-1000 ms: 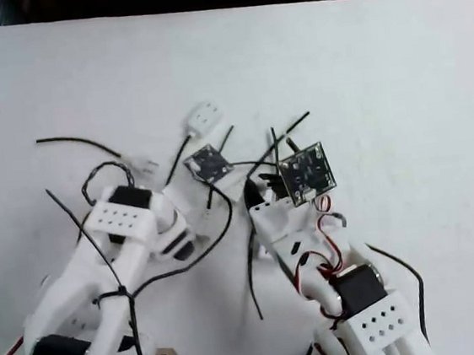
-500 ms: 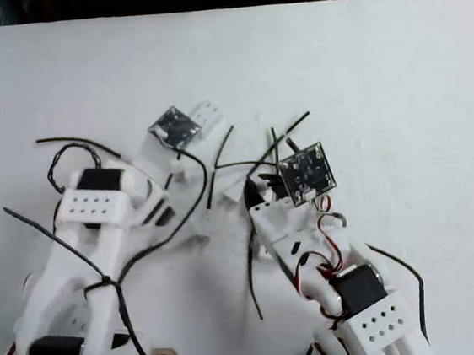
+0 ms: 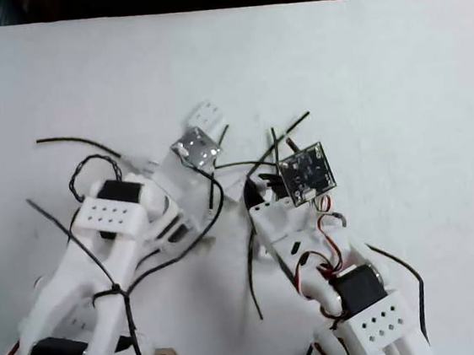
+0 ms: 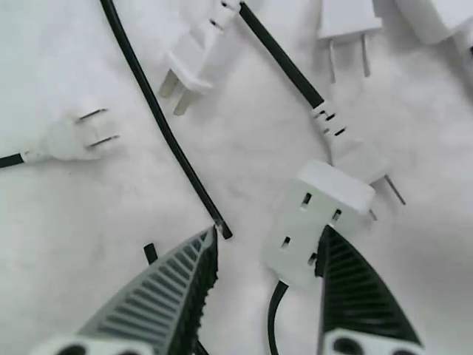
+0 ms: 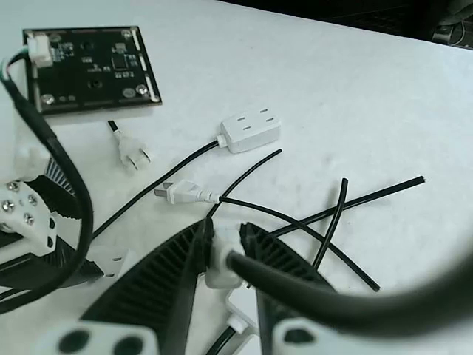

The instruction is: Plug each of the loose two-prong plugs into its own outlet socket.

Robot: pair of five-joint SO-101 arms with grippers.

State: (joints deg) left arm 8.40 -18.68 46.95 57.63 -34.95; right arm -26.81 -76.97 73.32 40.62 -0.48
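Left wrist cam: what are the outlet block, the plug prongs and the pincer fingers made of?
Outlet block: white moulded plastic, smooth, slightly glossy by its even sheen. Plug prongs: likely bare metal, seen as thin, flat, pale silvery blades. Pincer fingers: grey and matte, ribbed with fine layer lines, so probably printed plastic.

The plugs [image 4: 194, 55] are smooth plastic (metal prongs [image 4: 181, 103])

White arms [image 3: 100, 243], blk servos [image 3: 359, 288], red/blk cables [image 3: 130, 324].
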